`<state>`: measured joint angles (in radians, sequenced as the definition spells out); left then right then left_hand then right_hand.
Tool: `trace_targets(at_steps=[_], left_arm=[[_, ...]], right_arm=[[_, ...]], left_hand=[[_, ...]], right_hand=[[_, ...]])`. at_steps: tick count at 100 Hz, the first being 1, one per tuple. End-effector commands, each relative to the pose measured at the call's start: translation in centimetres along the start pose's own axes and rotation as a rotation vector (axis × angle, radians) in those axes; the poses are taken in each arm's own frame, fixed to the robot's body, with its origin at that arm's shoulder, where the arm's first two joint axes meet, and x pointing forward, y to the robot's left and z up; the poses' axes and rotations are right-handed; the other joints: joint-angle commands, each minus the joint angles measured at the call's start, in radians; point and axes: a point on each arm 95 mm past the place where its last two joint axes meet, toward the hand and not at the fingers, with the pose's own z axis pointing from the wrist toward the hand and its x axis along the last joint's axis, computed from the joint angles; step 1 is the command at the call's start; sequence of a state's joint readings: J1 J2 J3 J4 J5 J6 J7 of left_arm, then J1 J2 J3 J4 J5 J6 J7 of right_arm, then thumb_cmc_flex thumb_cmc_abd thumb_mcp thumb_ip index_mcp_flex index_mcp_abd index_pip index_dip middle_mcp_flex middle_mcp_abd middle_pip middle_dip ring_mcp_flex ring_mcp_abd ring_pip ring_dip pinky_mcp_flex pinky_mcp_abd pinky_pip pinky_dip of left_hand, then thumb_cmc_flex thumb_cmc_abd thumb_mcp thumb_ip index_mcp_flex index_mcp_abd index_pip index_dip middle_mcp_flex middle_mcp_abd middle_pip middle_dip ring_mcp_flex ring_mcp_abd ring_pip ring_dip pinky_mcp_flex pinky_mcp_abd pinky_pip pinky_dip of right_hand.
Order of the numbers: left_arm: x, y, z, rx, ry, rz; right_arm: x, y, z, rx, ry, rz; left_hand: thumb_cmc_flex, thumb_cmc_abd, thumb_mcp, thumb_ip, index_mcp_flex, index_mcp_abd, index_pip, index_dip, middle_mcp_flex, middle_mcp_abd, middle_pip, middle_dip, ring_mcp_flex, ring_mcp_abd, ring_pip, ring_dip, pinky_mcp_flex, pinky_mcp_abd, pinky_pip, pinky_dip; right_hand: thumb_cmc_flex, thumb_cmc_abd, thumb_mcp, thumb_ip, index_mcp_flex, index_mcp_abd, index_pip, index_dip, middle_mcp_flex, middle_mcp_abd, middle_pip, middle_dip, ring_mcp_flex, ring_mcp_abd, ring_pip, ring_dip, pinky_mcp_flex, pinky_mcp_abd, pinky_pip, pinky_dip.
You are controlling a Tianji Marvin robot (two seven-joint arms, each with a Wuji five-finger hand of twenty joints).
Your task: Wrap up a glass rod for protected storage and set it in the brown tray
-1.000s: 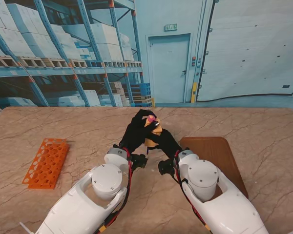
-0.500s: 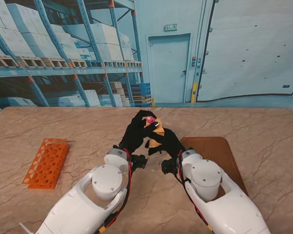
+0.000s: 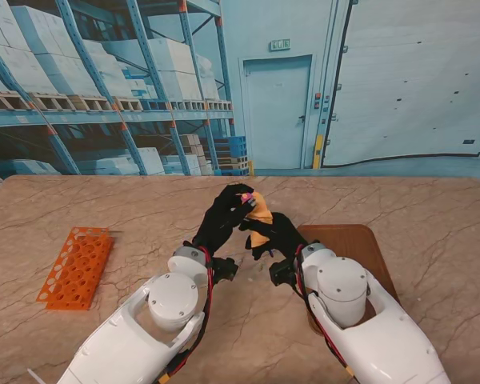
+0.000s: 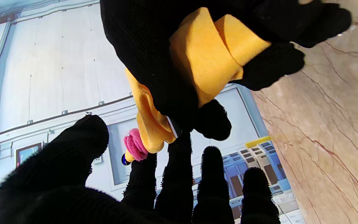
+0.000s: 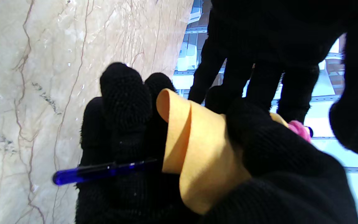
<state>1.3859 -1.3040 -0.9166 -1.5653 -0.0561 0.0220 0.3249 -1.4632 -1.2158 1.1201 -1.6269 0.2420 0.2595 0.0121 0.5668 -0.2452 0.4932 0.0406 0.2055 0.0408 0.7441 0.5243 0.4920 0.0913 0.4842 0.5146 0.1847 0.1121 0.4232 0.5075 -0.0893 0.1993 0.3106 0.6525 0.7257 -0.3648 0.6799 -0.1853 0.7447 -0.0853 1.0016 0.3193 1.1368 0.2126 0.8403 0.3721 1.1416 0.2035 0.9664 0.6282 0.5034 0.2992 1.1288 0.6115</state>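
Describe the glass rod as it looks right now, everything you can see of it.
The glass rod is thin, straight and translucent blue. Most of its length is hidden inside a loosely rolled yellow cloth; one bare end sticks out past the roll across the right hand, whose fingers close on the bundle. At the other end only a dark blue tip shows beyond a pink band gathering the cloth, by the left hand's fingertips. It is held off the table, not yet in the brown tray.
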Motion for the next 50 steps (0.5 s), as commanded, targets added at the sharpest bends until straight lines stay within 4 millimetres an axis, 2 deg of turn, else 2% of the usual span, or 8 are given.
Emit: trace_targets(at_steps=[1, 12, 32, 50], left_arm=[[-0.5, 0.0, -0.3, -0.002, -0.008, 0.015], [-0.7, -0.3, -0.5, -0.006, -0.007, 0.037], [-1.2, -0.8, -1.0, -0.002, -0.010, 0.056], [-1.2, -1.8, -1.4, 0.011, 0.017, 0.084]], right_arm=[[0.2, 0.0, -0.1, -0.001, 0.007, -0.010], [0.3, 0.4, -0.4, -0.014, 0.020, -0.030], [0.6, 1.4, -1.3, -0.040, 0.080, -0.109], [1.3, 3.3, -2.4, -0.086, 0.147, -0.170]], left_hand=[[-0.043, -0.054, -0.047, -0.013, -0.041, 0.000, -0.069, -0.025, -0.074, 0.004, -0.043, -0.024, -0.032, 0.005, -0.021, 0.006, -0.012, -0.002, -0.029, 0.026], [-0.045, -0.046, -0.087, -0.026, -0.047, 0.000, -0.095, -0.038, -0.112, 0.018, -0.064, -0.040, -0.036, 0.021, -0.028, 0.007, -0.014, 0.006, -0.035, 0.043], [-0.037, -0.033, -0.140, -0.023, -0.043, -0.006, -0.112, -0.045, -0.142, 0.025, -0.087, -0.053, -0.044, 0.023, -0.043, 0.004, -0.007, 0.006, -0.057, 0.055], [-0.031, -0.033, -0.169, -0.017, -0.036, -0.013, -0.118, -0.046, -0.151, 0.030, -0.096, -0.058, -0.044, 0.029, -0.050, 0.006, 0.008, 0.010, -0.091, 0.071]], right_hand=[[0.031, -0.021, 0.029, -0.019, 0.029, -0.012, 0.007, -0.007, 0.042, 0.011, -0.001, -0.013, 0.045, 0.000, 0.010, -0.006, 0.013, -0.018, 0.038, -0.015], [0.034, -0.027, 0.032, -0.019, 0.031, -0.008, 0.007, -0.006, 0.041, 0.015, 0.000, -0.013, 0.044, 0.003, 0.010, -0.006, 0.008, -0.023, 0.041, -0.018], [0.034, -0.031, 0.038, -0.019, 0.035, -0.003, 0.005, -0.006, 0.042, 0.017, 0.003, -0.012, 0.042, 0.003, 0.016, -0.004, 0.003, -0.030, 0.047, -0.020], [0.032, -0.032, 0.041, -0.019, 0.037, -0.003, 0.004, -0.005, 0.043, 0.016, 0.004, -0.012, 0.042, 0.004, 0.019, -0.003, -0.001, -0.033, 0.048, -0.023]])
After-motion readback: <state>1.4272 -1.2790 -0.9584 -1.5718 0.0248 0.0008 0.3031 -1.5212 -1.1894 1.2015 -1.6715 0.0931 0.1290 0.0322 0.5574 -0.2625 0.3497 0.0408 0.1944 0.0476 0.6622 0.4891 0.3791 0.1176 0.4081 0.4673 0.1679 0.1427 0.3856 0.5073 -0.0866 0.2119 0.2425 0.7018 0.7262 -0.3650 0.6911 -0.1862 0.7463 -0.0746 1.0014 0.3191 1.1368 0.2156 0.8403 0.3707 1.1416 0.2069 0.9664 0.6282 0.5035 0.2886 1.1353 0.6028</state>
